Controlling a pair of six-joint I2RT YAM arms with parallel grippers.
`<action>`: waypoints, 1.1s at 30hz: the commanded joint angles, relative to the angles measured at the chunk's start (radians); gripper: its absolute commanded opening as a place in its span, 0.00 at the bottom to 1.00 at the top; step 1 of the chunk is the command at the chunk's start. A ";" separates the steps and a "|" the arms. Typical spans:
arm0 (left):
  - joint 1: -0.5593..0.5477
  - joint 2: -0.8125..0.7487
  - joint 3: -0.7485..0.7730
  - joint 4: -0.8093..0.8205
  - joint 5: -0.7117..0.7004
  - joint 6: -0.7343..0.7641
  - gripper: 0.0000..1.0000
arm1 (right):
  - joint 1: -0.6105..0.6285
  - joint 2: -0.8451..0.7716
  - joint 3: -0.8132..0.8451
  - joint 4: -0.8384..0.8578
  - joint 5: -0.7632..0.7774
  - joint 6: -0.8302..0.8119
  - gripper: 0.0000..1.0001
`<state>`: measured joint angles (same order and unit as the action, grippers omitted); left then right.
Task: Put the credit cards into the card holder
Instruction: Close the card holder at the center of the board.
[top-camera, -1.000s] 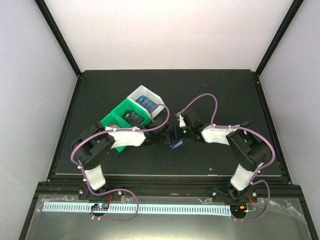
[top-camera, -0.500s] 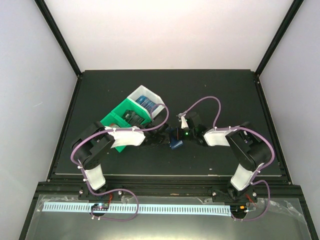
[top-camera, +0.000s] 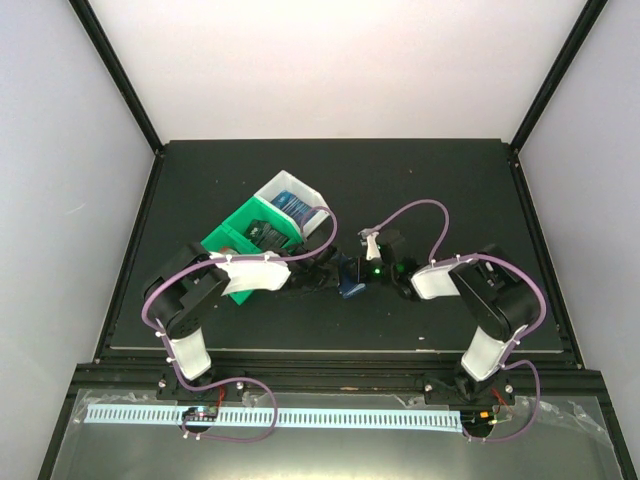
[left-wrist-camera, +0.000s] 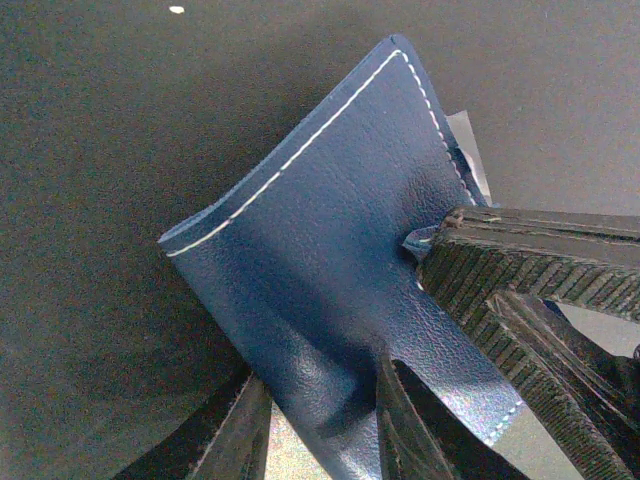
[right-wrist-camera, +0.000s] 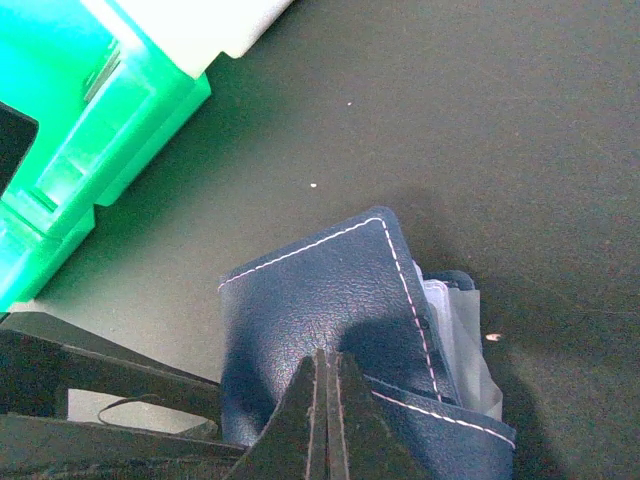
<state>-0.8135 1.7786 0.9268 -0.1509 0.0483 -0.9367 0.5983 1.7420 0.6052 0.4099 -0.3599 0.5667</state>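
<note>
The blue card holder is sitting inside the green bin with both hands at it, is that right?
Not quite. The card holder is not inside the green bin. It is outside the bin, over the dark table, as the right wrist view shows. The rest holds: the left hand and the right hand are both at it.

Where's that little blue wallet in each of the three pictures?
Top external: the card holder sits just below centre.
Left wrist: it fills the middle.
Right wrist: lower middle.
Shared landmark: the green-and-white bin, up-left of it in the top and right wrist views; not in the left wrist view.
</note>
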 joint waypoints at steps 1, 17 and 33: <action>0.020 0.093 -0.014 -0.050 -0.030 0.002 0.31 | 0.030 0.141 -0.127 -0.372 0.019 0.025 0.01; 0.022 0.116 0.013 -0.019 -0.002 -0.007 0.28 | 0.092 0.134 -0.140 -0.397 0.103 0.056 0.01; 0.049 0.119 0.059 -0.001 0.040 -0.013 0.28 | 0.190 0.031 -0.152 -0.421 0.209 0.055 0.01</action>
<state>-0.7803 1.8011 0.9718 -0.2081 0.1169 -0.9470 0.7181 1.7012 0.5678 0.4423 -0.0963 0.6117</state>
